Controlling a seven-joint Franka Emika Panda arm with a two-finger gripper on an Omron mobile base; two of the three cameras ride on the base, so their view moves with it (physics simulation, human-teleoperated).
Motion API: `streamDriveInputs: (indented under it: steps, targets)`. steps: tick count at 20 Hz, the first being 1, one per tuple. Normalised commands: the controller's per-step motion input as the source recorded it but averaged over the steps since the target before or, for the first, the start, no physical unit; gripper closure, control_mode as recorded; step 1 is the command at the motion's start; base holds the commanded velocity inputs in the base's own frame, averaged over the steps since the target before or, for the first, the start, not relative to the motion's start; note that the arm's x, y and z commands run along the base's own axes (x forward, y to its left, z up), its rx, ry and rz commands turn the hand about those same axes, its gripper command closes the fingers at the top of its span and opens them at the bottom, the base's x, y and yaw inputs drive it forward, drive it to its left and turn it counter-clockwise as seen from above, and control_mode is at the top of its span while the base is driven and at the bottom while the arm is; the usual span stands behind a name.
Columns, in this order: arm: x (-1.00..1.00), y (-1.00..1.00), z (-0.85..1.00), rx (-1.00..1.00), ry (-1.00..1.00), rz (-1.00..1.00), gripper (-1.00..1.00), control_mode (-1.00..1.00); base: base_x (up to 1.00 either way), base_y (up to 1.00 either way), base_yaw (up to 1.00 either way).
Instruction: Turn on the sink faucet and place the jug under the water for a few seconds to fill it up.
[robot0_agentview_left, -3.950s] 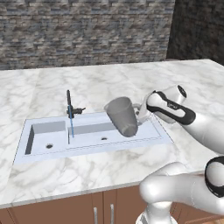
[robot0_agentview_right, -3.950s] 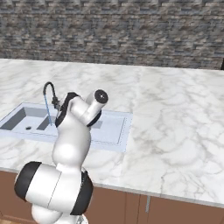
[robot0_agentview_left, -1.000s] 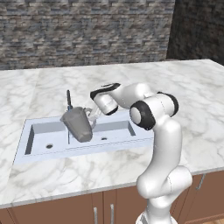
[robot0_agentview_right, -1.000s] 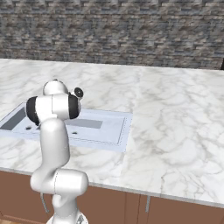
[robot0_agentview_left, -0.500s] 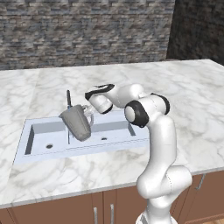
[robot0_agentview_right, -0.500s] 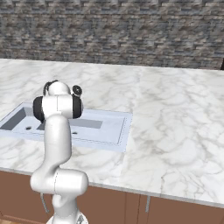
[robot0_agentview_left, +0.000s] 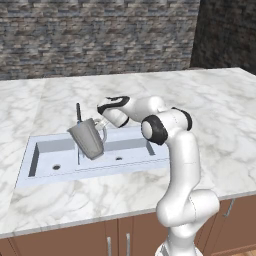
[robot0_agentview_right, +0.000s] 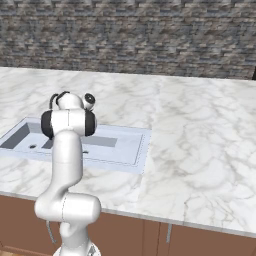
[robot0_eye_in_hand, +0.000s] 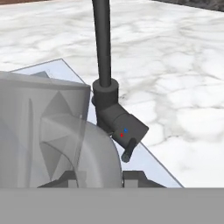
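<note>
Claw (robot0_agentview_left: 103, 123) closed narrow on the handle of the jug (robot0_agentview_left: 88, 139), which hangs tilted above the sink (robot0_agentview_left: 45, 165), over the divider betw. the two basins. Sink faucet (robot0_agentview_left: 78, 113) stands just behind the jug at the sink's rear edge; its spout shows above the jug. In hand view its lever body (robot0_eye_in_hand: 120, 127) sits just beside the jug wall. No water shows below the jug. Table (robot0_agentview_left: 220, 120) lies open toward the right edge. In right base view the arm blocks the jug.
</note>
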Motion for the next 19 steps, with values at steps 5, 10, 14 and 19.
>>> streamDriveInputs:
  steps: [5, 10, 14, 19]
  targets:
    - [0.01, 0.02, -0.17, 0.0, -0.04, -0.05, 1.0, -1.0, 0.0, 0.0, 0.0]
    - [0.0, 0.01, -0.1, 0.0, -0.06, -0.02, 1.0, -1.0, 0.0, 0.0, 0.0]
    - [0.0, 0.1, -0.04, 0.0, -0.01, -0.02, 1.0, -1.0, 0.0, 0.0, 0.0]
    - [0.08, 0.24, -0.02, 0.0, 0.0, -0.05, 1.0, -1.0, 0.0, 0.0, 0.0]
